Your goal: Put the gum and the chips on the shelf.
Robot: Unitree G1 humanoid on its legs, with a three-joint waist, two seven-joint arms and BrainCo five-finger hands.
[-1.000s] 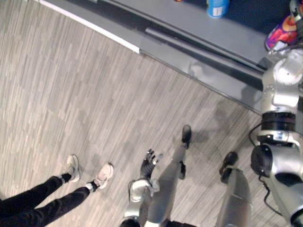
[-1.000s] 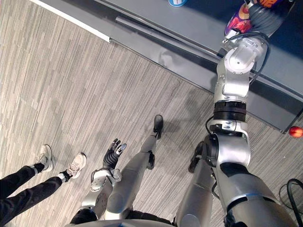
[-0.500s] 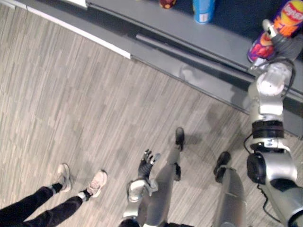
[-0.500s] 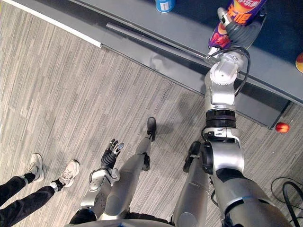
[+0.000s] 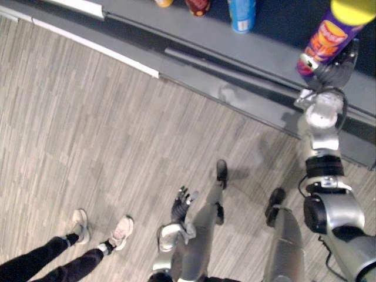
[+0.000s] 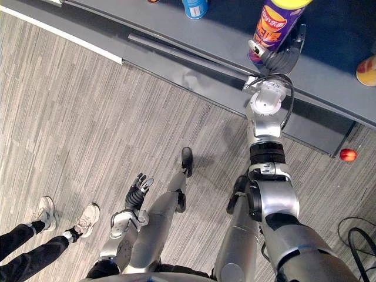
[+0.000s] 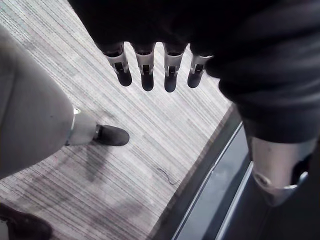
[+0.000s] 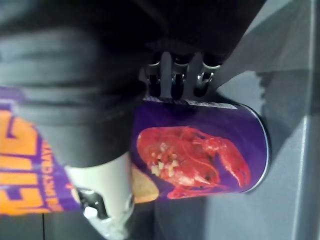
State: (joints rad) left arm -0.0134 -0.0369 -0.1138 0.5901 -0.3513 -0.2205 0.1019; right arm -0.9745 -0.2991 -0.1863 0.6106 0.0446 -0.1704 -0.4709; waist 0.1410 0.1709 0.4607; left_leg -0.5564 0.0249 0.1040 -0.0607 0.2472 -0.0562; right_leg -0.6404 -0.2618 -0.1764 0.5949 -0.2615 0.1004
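The chips can (image 6: 273, 29), a purple tube with a yellow lid, is at the upper right of the head views, its long axis near upright over the grey shelf (image 6: 176, 29). The right hand (image 6: 282, 59) is open beside it, low on the body. In the right wrist view the fingers (image 8: 172, 75) are open at the tube, thumb opposite, so the right arm is the nearer.

Base contact with the shelf cannot be determined, as the hand covers it. The left hand (image 5: 183, 202) hangs at lower centre, fingers loosely straight and holding nothing. A blue can (image 5: 241, 9) on the shelf is cut off at the top edge. The gum is not identifiable.

Judgement: standing steady depends on the base seating flat.
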